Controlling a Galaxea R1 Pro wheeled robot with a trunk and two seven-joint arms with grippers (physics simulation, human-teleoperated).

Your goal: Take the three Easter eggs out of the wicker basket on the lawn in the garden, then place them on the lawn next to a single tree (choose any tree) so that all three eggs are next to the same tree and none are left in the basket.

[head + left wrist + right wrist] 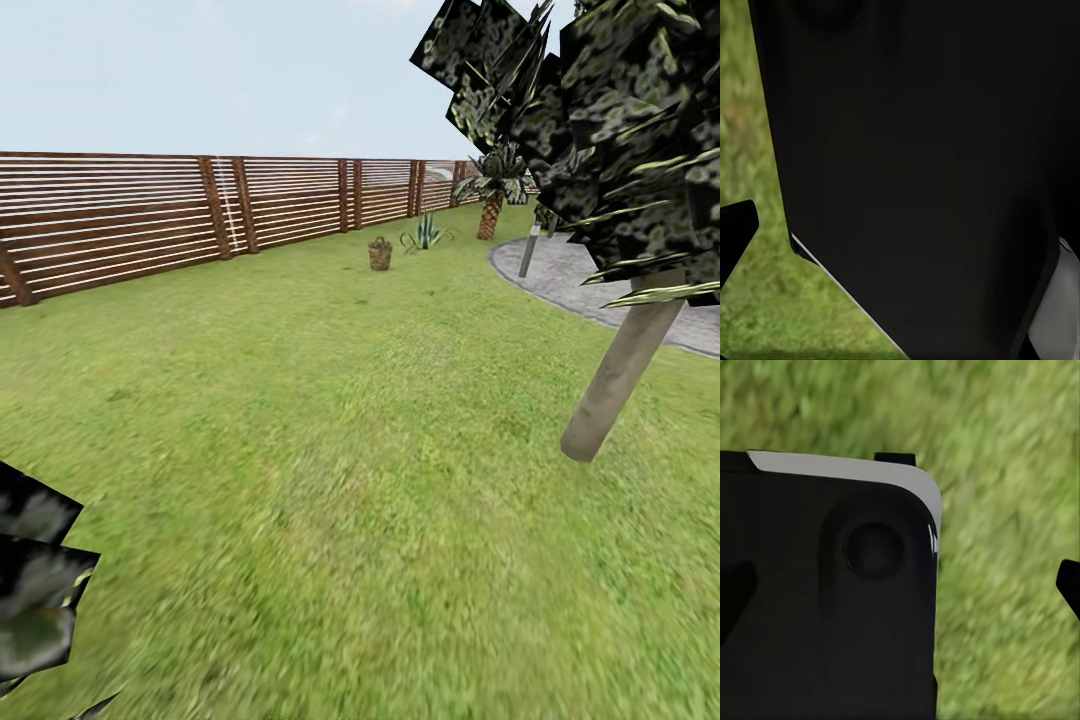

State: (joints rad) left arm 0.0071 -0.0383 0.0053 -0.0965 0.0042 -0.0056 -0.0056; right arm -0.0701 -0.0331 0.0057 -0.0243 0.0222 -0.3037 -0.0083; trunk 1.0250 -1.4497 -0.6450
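Note:
Far off on the lawn (300, 420), near the fence, stands the small brown wicker basket (380, 253). The Easter eggs are out of view at this distance. A tree (620, 375) with a pale leaning trunk and dark mottled foliage rises at the near right. In the left wrist view one dark fingertip (735, 232) pokes in over grass. In the right wrist view another dark fingertip (1069, 585) shows at the edge. Whether either gripper is open or shut cannot be told.
A brown slatted fence (150, 215) runs along the left and back. A spiky plant (427, 235) and a small palm (490, 200) stand past the basket. Grey paving (580, 285) curves at the right. Dark foliage (35, 590) is at the near left. Black robot body (915, 180) (825, 607) blocks much of both wrist views.

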